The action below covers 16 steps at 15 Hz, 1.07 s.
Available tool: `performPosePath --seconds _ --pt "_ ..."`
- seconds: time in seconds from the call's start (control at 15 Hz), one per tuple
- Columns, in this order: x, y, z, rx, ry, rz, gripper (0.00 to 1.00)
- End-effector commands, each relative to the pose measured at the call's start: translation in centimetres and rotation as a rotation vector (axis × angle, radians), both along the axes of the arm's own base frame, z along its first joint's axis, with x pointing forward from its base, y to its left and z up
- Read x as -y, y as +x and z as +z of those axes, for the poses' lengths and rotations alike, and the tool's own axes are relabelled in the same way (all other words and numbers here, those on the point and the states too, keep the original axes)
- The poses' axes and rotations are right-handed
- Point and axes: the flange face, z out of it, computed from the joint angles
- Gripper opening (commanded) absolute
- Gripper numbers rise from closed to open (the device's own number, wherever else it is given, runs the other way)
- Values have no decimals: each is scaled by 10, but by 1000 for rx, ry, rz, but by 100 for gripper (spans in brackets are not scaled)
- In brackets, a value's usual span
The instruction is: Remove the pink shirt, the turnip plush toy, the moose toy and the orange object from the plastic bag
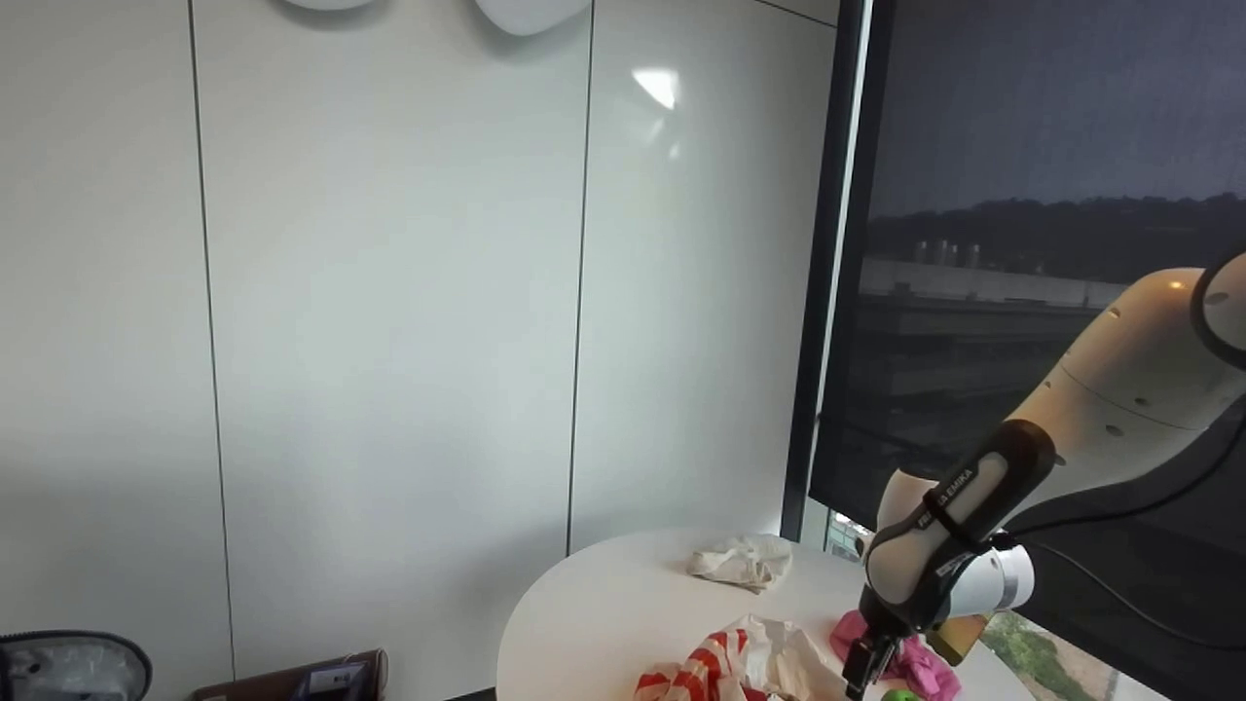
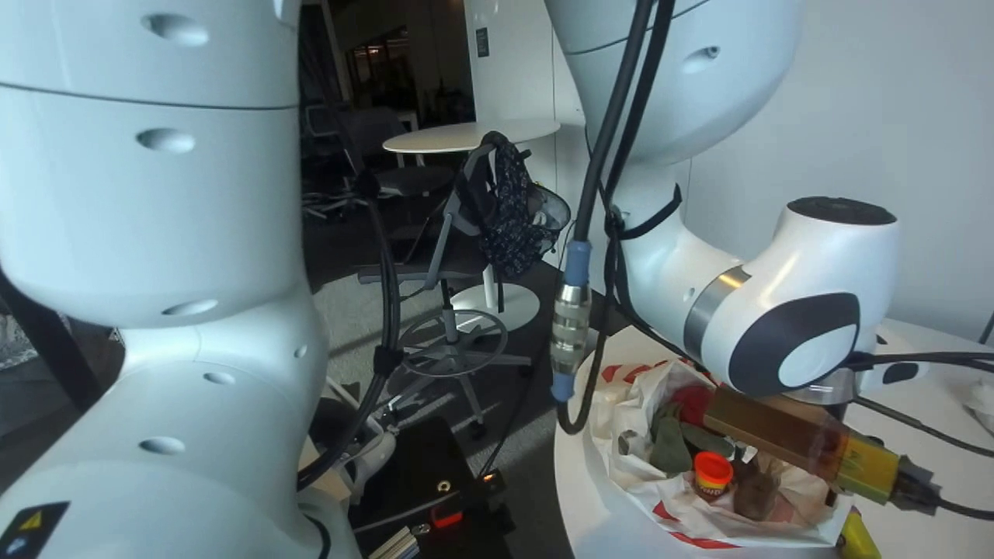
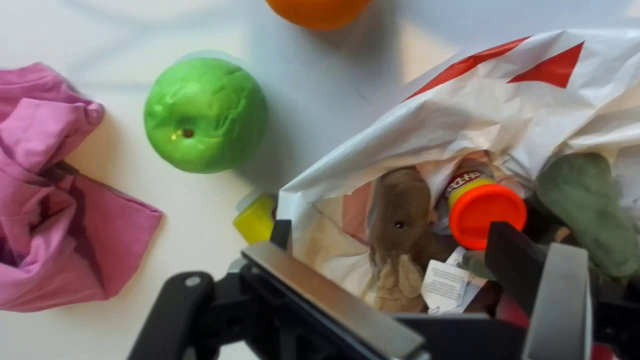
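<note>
The pink shirt (image 3: 65,215) lies crumpled on the table outside the plastic bag (image 3: 505,110); it also shows in an exterior view (image 1: 925,670). The white and red bag stands open. Inside it are the brown moose toy (image 3: 400,215) with tan antlers and a white tag, and an orange-lidded Play-Doh tub (image 3: 487,215). Green leaf-like plush pieces (image 3: 585,210), possibly the turnip plush toy, lie there too, beside something red (image 2: 691,404). My gripper (image 3: 393,232) is open and empty above the bag, its fingers on either side of the moose toy.
A green apple-like ball (image 3: 205,115), a round orange thing (image 3: 320,10) and a yellow object (image 3: 256,218) sit on the table beside the bag. A pale cloth (image 1: 745,562) lies farther back on the round table (image 1: 584,623). A window blind (image 1: 1022,146) is behind the arm.
</note>
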Motion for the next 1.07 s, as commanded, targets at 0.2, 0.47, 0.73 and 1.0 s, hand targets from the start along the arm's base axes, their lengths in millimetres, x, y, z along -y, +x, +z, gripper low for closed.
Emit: performPosePath --seconds 0.2,0.47,0.73,1.0 --pt "-72 -16 -34 -34 33 211 100" --pt "-107 -9 -43 7 47 313 100" --pt "-125 -2 -53 45 31 415 100" --pt "-129 13 -54 114 -47 570 100"
